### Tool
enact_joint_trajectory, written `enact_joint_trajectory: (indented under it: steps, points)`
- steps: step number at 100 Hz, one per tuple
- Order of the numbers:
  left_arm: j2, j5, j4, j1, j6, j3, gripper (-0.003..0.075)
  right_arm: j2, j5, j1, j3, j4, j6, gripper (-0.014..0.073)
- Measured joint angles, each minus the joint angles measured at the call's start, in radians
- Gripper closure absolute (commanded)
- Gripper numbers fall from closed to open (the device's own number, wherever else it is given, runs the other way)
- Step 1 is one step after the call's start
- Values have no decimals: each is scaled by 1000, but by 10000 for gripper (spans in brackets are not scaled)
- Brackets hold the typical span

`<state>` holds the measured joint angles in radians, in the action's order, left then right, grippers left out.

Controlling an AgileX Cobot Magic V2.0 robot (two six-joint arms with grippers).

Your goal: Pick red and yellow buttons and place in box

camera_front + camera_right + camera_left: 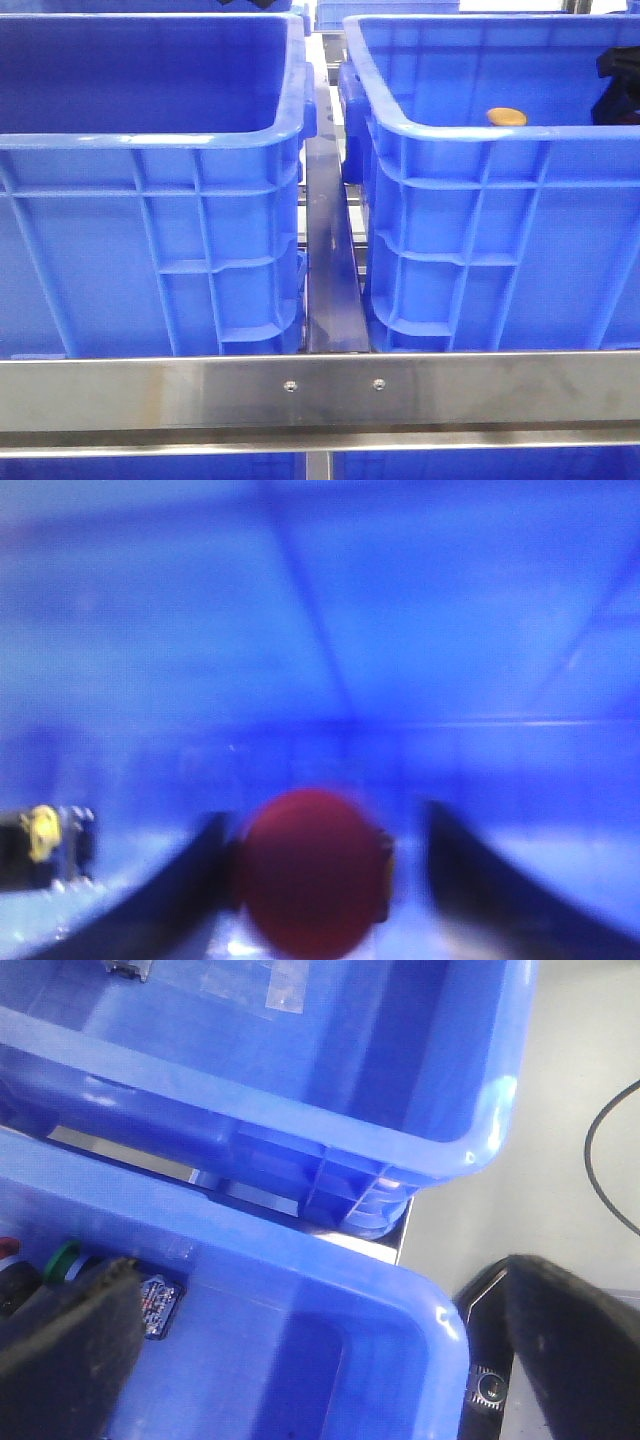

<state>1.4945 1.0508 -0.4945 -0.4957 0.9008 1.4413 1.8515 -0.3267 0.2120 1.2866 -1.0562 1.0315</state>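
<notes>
Filling most of the front view, two large blue moulded plastic crates with ribbed walls stand side by side behind a brushed steel rail (320, 390) that crosses the lower frame. A narrow metal strip (330, 270) runs between them. The left-hand crate (150, 240) takes up the left half of the frame. Inside the right-hand crate (480, 250), a small orange-yellow domed plastic button (506, 117) shows just above the near rim, in the upper right of the frame. At the far right edge a dark part of the right arm (618, 85) reaches down into that same crate.

In the right wrist view, which is badly blurred, a dark red round domed button (312, 872) sits low in the centre, between the two dark fingers of the right gripper (325, 880). The fingers are spread; the left one lies close against the button while the right one stands clear of it, so nothing is pinched. A small yellow and black object (45, 845) lies at the left edge on the blue crate floor.

In the left wrist view, the left gripper (320, 1360) has its dark fingers spread wide at the bottom corners, one on each side of a crate's rounded corner. A green round part (66, 1260) and a small circuit board (160, 1305) lie at lower left.
</notes>
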Motion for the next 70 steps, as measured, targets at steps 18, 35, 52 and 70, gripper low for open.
enact_joint_trajectory:
  steps: [18,35,52,70]
  points:
    - [0,0,0,0,0,0,31,0,4,0,4,-28,0,44]
    - [0,-4,19,0,-12,0,63,-41,-39,0,4,-30,0,109]
    - [0,-52,175,0,-251,0,69,-134,-95,0,-5,-30,0,356]
    - [0,-63,375,0,-570,0,155,-254,-101,0,-95,-32,0,655]
